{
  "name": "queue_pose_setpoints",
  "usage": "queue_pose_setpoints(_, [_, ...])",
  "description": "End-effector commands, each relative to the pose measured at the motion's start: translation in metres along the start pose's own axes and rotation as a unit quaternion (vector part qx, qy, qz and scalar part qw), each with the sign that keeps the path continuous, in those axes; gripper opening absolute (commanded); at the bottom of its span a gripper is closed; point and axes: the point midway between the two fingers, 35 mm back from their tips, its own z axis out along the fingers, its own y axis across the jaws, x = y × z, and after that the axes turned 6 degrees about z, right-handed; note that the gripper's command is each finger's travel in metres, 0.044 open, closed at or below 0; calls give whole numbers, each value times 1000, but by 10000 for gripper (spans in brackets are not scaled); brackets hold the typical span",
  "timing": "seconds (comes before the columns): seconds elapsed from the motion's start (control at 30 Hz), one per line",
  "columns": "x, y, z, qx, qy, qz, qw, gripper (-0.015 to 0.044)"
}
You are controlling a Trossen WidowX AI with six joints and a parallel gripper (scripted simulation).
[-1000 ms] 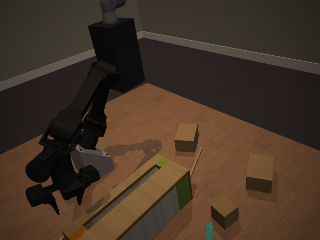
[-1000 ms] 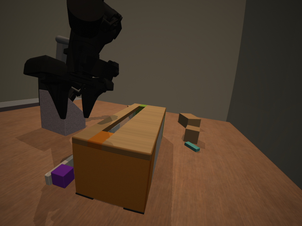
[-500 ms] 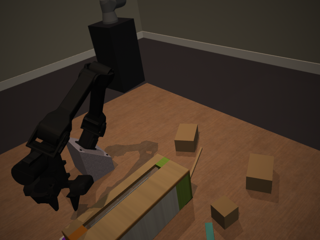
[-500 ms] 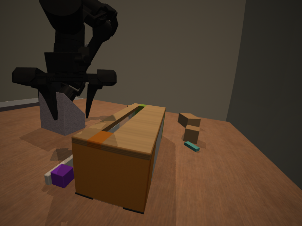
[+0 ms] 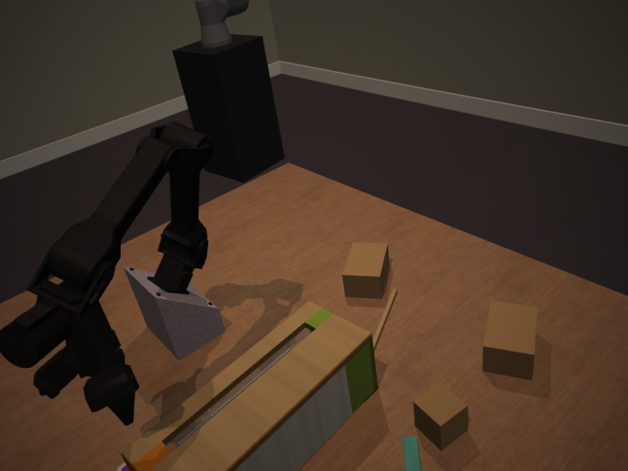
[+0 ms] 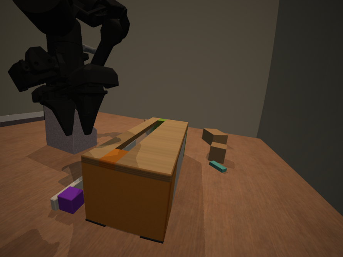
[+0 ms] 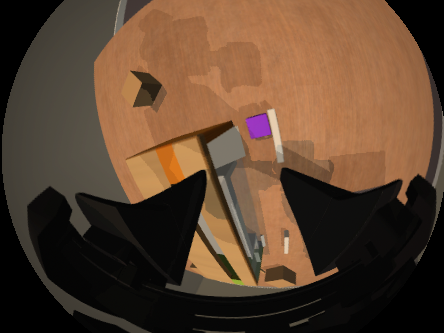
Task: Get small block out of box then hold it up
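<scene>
Purple block (image 6: 70, 199) flat beside box (image 6: 128, 194)

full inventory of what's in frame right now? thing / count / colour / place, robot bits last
box: 1, wood top with a long slot, orange marking at one end, green at the other; middle of the table
purple block: 1, purple; on the table beside the box's orange end, outside it
pale bar: 1, off-white; lying on the table against the purple block
brown blocks: 4, tan; three scattered on the table toward the box's green end and far side, one past the orange end
teal piece: 1, teal, flat; on the table near the brown blocks
thin stick: 1, light wood; on the table by the green end
grey base: 1, grey; beside the box
black cabinet: 1, black; far corner
tool: 1, black; open, empty, above the table near the orange end
</scene>
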Motion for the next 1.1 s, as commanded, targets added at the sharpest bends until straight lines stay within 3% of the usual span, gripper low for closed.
queue_pose_setpoints(0.0, [-15, 10, -12, -30, 61, 438, 896, 285])
queue_pose_setpoints(0.27, [-19, 10, -14, -20, 86, 609, 788, 285])
queue_pose_setpoints(0.9, [-19, 10, -14, -19, 87, 613, 785, 285])
queue_pose_setpoints(0.97, [-20, 8, -1, -19, 87, 613, 785, 285])
queue_pose_setpoints(1.07, [-22, -4, 52, -19, 87, 613, 785, 285])
